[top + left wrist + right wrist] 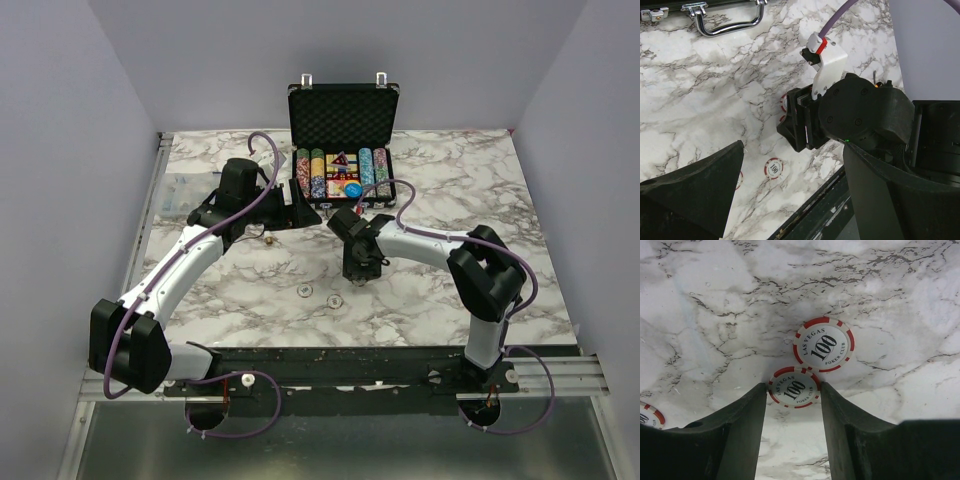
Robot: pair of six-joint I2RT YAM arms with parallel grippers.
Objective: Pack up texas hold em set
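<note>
Right pincer [792,385] astride nearer 100 chip [795,388]

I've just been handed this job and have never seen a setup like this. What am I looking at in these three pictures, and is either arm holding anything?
These are two robot arms bolted at the near edge of a marble table. The overhead picture looks down from behind them. The other two pictures come from a camera on each wrist.

At the far side stands an open black briefcase with rows of chips already in it.

The left pincer is open and holds nothing. The right pincer points down at the table, its jaws apart on either side of one red-and-white chip lying flat. A second chip lies right beside that one. I cannot tell whether the jaws touch the chip between them.
</note>
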